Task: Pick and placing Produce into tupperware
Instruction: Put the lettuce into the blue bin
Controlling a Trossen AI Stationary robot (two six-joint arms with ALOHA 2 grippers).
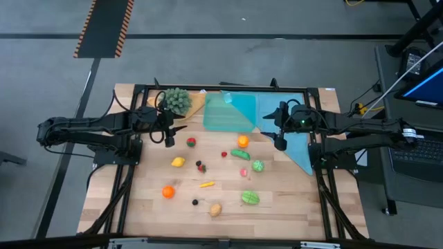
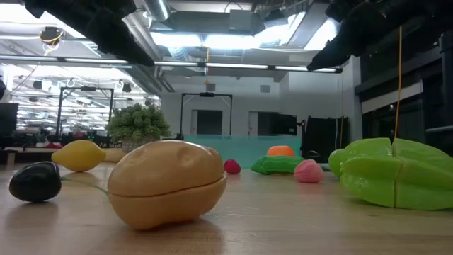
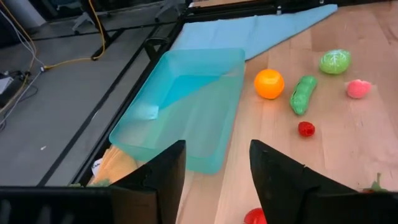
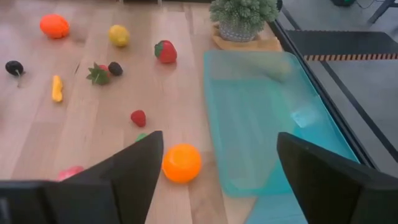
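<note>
**A:** What is hard to make out here?

**B:** From overhead, the clear teal tupperware sits at the far edge of the wooden tabletop, partly blending with a flat teal cloth that runs under it and off toward the right arm. From table height the tupperware is only a thin teal band behind the toys, and both arms are cut off at the top as dark shapes.

**A:** Where are the grippers?

**B:** The left gripper hangs just beside the tupperware's left end, near a bushy green plant. Its wrist view shows the fingers apart with nothing between them. The right gripper hangs at the tupperware's right end over the cloth; its own view shows the fingers spread wide and empty.

**A:** And the produce?

**B:** All of it lies loose on the tabletop, none inside the tupperware. The overhead view shows the whole scatter: an orange just beside the tupperware, a green pod, a lemon, a strawberry. The low view is mostly filled by a tan potato and a green star-shaped fruit, which hide much behind them. The right wrist view shows the plant's tan dish, also visible from above.
</note>
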